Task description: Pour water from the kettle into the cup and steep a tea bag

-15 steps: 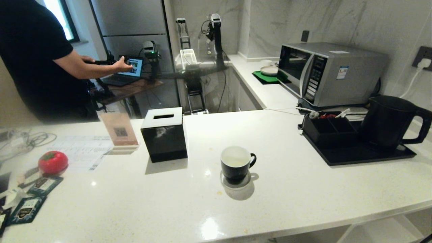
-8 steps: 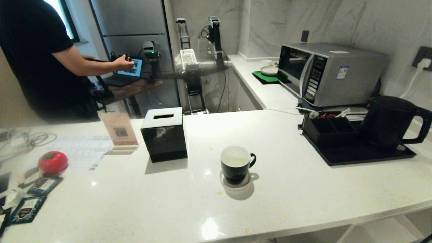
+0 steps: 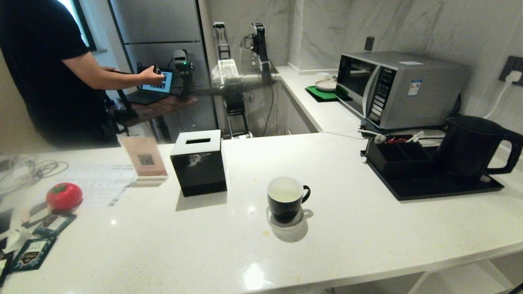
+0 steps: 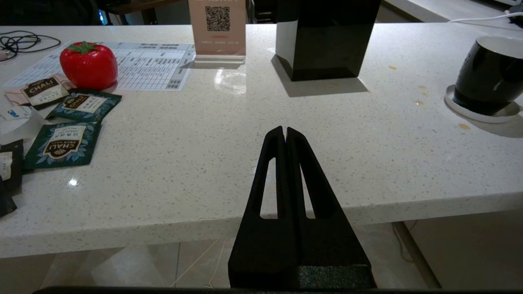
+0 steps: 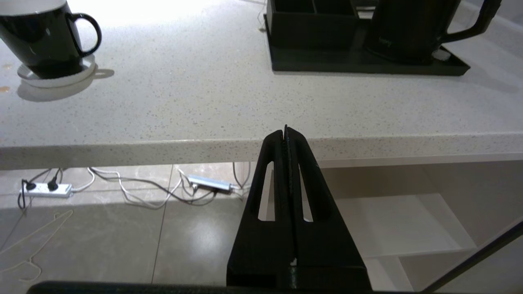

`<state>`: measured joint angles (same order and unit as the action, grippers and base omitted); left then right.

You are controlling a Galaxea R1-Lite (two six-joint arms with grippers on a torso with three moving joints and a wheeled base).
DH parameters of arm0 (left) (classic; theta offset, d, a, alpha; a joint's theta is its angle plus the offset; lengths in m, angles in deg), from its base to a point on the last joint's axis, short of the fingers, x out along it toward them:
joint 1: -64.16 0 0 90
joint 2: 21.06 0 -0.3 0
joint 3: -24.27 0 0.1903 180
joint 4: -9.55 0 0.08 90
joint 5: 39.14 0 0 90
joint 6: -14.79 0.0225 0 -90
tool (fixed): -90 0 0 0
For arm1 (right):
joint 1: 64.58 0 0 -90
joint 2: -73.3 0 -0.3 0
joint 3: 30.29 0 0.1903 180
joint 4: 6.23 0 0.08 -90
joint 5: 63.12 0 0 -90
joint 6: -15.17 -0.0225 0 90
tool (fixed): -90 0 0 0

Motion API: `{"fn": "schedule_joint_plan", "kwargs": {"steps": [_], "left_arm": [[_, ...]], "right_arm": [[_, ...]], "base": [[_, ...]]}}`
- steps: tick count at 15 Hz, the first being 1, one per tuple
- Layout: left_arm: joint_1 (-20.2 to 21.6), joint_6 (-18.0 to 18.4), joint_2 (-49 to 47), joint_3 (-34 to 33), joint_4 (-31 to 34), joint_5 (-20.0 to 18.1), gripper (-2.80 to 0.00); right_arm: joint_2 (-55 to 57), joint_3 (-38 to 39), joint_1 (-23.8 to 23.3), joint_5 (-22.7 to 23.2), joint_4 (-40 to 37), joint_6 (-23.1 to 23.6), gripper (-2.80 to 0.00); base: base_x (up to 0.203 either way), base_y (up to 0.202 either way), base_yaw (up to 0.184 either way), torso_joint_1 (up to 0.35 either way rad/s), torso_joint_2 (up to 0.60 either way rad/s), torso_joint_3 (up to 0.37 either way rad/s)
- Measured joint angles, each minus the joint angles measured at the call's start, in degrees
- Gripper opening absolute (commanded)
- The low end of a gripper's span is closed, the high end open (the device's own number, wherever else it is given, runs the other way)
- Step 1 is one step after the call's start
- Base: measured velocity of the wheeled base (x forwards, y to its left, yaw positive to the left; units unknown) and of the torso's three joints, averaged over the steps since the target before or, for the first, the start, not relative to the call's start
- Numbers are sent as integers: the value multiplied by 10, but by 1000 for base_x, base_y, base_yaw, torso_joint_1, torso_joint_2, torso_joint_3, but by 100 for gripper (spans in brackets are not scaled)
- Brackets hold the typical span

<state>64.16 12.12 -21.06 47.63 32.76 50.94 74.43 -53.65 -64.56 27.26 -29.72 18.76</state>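
A: Nothing on the surface [image 3: 367, 245] has been shifted since a second ago; only the person's hand [image 3: 153, 76], far off at eleven o'clock, has been drawn closer to the laptop.

B: Nearest, left gripper [image 4: 284, 131] and right gripper [image 5: 285, 131] are held pressed together, empty, at the surface's edge.

A: The cup [image 3: 284, 197] is seen at centre on a coaster, the kettle [image 3: 470, 147] at two o'clock on the tray [image 3: 429, 190].

B: Tea bags can be made out at the left. Water could be spilled if the kettle's handle is gripped off-centre.

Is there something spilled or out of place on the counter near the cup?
Yes. A few small brownish drops stain the white counter beside the cup and its coaster; they look like dried splashes. The cup itself stands upright.
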Motion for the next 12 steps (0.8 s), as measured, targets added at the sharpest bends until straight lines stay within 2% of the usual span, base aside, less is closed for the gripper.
{"fn": "schedule_joint_plan", "kwargs": {"steps": [5, 8, 12], "left_arm": [[0, 0, 0, 0, 0, 0, -280], [0, 0, 0, 0, 0, 0, -280], [0, 0, 0, 0, 0, 0, -280]], "right_arm": [[114, -12, 1, 1, 95, -48, -280], [210, -78, 4, 1, 124, -85, -280], [334, -179, 4, 1, 133, -95, -280]], "base": [[0, 0, 0, 0, 0, 0], [0, 0, 0, 0, 0, 0], [0, 0, 0, 0, 0, 0]]}}
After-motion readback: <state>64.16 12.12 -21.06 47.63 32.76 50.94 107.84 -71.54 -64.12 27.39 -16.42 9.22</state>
